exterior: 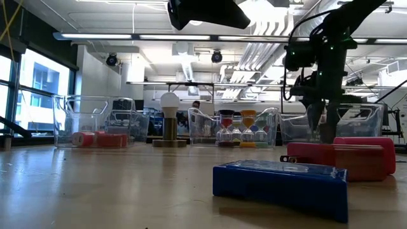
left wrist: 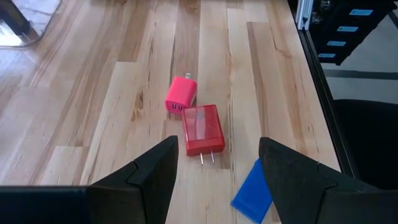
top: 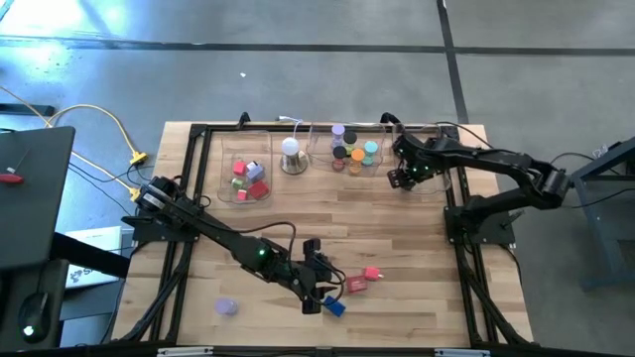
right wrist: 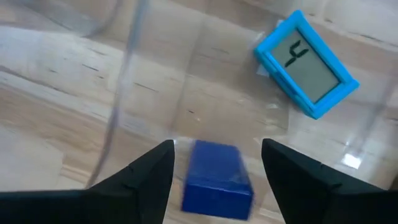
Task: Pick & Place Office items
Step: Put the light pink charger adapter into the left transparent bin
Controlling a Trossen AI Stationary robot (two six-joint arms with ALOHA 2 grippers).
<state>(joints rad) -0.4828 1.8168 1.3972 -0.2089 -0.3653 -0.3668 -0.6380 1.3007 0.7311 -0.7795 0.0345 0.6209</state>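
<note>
- Two grippers at work over a wooden table point(top: 397, 228).
- Left gripper point(top: 319, 296) raised near the front edge, fingers point(left wrist: 146, 180) apart and holding nothing.
- Just ahead of it: a red charger block point(left wrist: 203, 129) with two metal prongs, touching a pink charger block point(left wrist: 180, 96); a dark blue block point(left wrist: 254, 193) beside the red one, close to the fingers.
- Same three pieces seen in the high view as red point(top: 355, 285), pink point(top: 372, 272) and blue point(top: 334, 307).
- One lilac hourglass point(top: 227, 306) alone near the front left corner, well apart from the rest.
- Right gripper point(top: 401, 178) at the back right, above a clear plastic tray point(right wrist: 124, 81); fingers point(right wrist: 146, 180) parted, gripping nothing.
- Inside that tray: a second dark blue block point(right wrist: 217, 180) between the fingertips, lying on the tray floor, and a light blue piece with a grey screen point(right wrist: 306, 64) farther off.
- Middle tray point(top: 382, 164) with upright hourglasses, lilac, teal, orange and black.
- Left tray point(top: 226, 169) with red, pink and purple blocks.
- White dome lamp point(top: 292, 156) standing between these two trays.
</note>
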